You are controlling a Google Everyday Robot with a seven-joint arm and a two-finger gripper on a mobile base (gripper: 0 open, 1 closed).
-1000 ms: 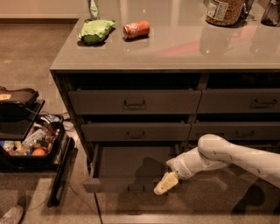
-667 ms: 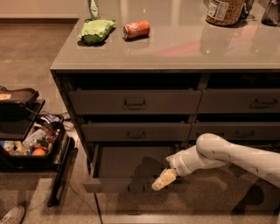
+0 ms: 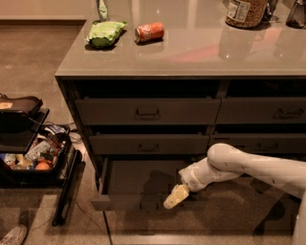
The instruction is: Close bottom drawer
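The bottom drawer (image 3: 125, 201) of the left column stands pulled out, its low dark front near the floor and its shallow inside open to view. My gripper (image 3: 175, 196), with cream-coloured fingers, hangs at the end of the white arm coming in from the right. It sits at the drawer's right part, just in front of the front panel. The two drawers above it, the top drawer (image 3: 147, 111) and the middle drawer (image 3: 148, 143), are pushed in.
On the grey counter (image 3: 191, 52) lie a green bag (image 3: 103, 32), a red can (image 3: 149, 32) and a jar (image 3: 245, 10). A black bin of items (image 3: 33, 160) stands on the floor at left, with a shoe (image 3: 12, 235) at the bottom left corner.
The gripper has drifted slightly left and toward the drawer front. The drawer looks unmoved.
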